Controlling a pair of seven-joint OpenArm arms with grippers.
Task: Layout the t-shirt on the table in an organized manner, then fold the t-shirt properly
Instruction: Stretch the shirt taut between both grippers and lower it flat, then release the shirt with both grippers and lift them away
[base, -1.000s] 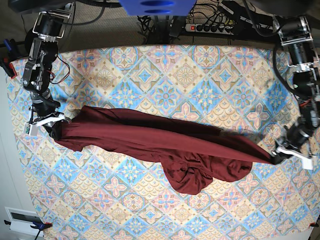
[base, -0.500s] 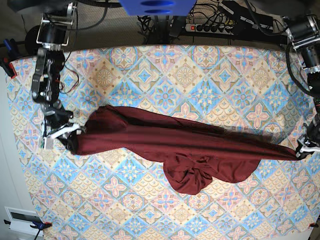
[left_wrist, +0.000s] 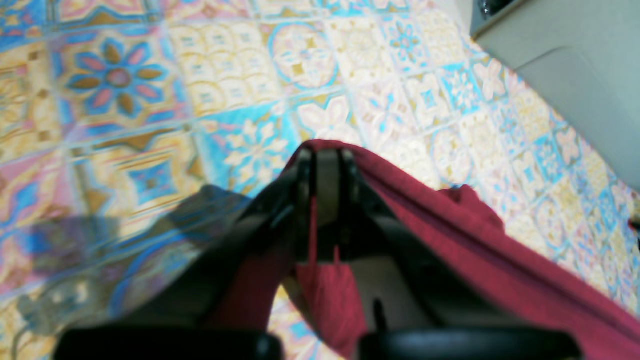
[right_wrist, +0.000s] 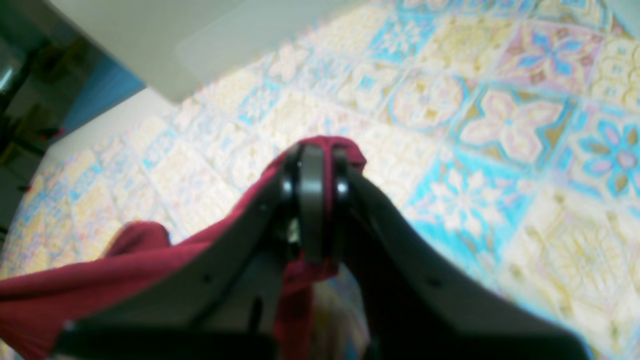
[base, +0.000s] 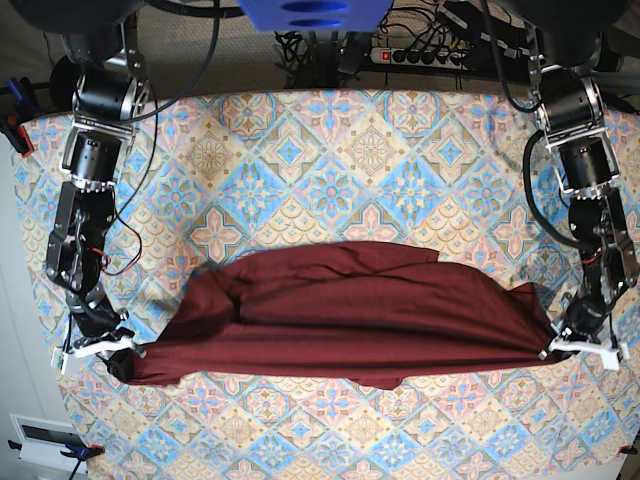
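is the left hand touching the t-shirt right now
Touching. The left wrist view shows the left hand shut on a fold of the t-shirt, with red fabric pinched between its fingers. The base view shows it at the shirt's corner.

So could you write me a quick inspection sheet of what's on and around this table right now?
Surface: table under a pastel diamond-tile cloth, flat.
Job's things: t-shirt, dark maroon, stretched wide across the near half of the table, still wrinkled, not folded.
Clutter: nothing seen on the cloth.
End effectors: left end effector shut on one end of the t-shirt; right end effector shut on the other end.
Cables: black cable along the right arm; black cable along the left arm.
Surroundings: power strip and tangled cords behind the table's far edge.
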